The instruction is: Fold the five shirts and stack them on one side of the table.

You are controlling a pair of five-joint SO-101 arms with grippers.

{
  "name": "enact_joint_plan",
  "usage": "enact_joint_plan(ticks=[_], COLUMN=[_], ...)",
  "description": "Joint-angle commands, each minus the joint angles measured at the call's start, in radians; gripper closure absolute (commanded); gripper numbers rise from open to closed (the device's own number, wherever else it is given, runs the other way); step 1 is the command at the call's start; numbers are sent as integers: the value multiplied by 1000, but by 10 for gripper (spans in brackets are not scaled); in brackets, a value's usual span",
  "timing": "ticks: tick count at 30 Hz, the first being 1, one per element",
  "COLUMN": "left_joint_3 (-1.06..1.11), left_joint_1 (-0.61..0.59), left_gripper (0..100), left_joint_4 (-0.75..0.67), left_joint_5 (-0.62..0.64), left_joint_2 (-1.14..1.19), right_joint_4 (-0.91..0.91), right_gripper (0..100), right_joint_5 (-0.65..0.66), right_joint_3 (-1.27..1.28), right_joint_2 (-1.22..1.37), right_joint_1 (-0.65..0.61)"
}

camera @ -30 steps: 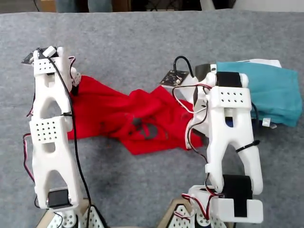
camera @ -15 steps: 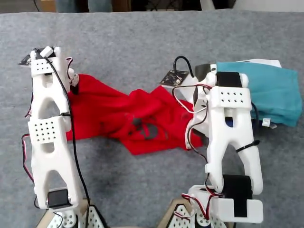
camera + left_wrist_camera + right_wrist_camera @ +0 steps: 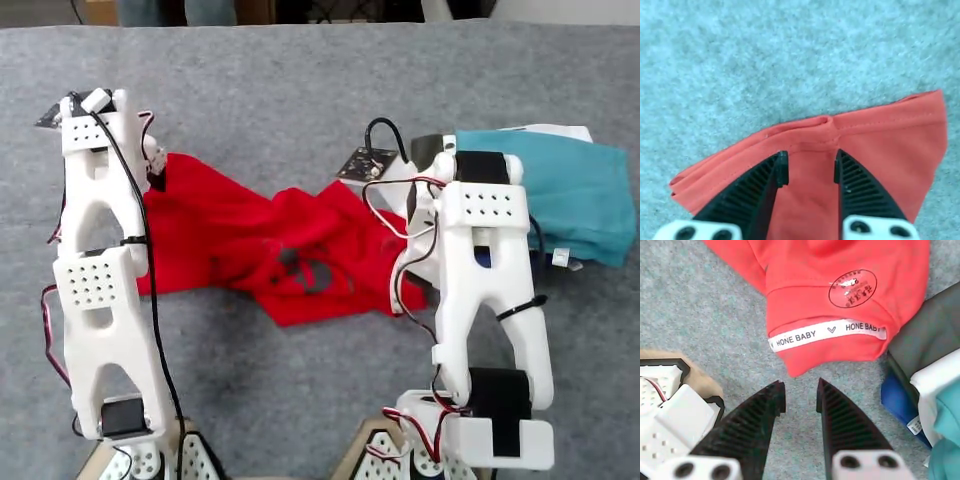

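Note:
A crumpled red shirt (image 3: 270, 245) lies across the middle of the grey table. Its bottom hem (image 3: 850, 145) sits under my left gripper (image 3: 810, 167), which is open with the red cloth showing between its fingers; touching or just above, I cannot tell. My right gripper (image 3: 800, 390) is open over bare table, just short of the red shirt's collar and label (image 3: 827, 335). A stack of folded shirts with a teal shirt (image 3: 565, 195) on top lies at the right, beside the right arm (image 3: 485, 260). Its dark grey (image 3: 930, 335) and blue (image 3: 897, 400) layers show beside the collar.
The grey felt table (image 3: 300, 90) has free room along its far side and at the front middle. The arm bases (image 3: 440, 440) stand at the near edge. A white arm part (image 3: 670, 415) sits close to my right gripper.
The left arm has risen slightly at the red shirt's left end. The right arm and the shirts have not moved.

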Motion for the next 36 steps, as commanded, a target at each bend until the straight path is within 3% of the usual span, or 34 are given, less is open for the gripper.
enact_joint_plan(ticks=[1,26,30,36], left_joint_3=[-38,-114,-114,-116], left_joint_1=[-12,-18,-18,-15], left_gripper=[830,832,904,909], left_joint_4=[-72,26,21,20], left_joint_5=[-3,-3,-11,-25], left_joint_2=[-12,91,91,95], right_joint_4=[-8,-8,-8,-8], right_gripper=[887,887,888,888], right_joint_5=[6,5,5,5], right_joint_3=[-4,-4,-4,-4], right_joint_2=[-4,-4,-4,-4], right_joint_1=[-9,-9,-9,-9])
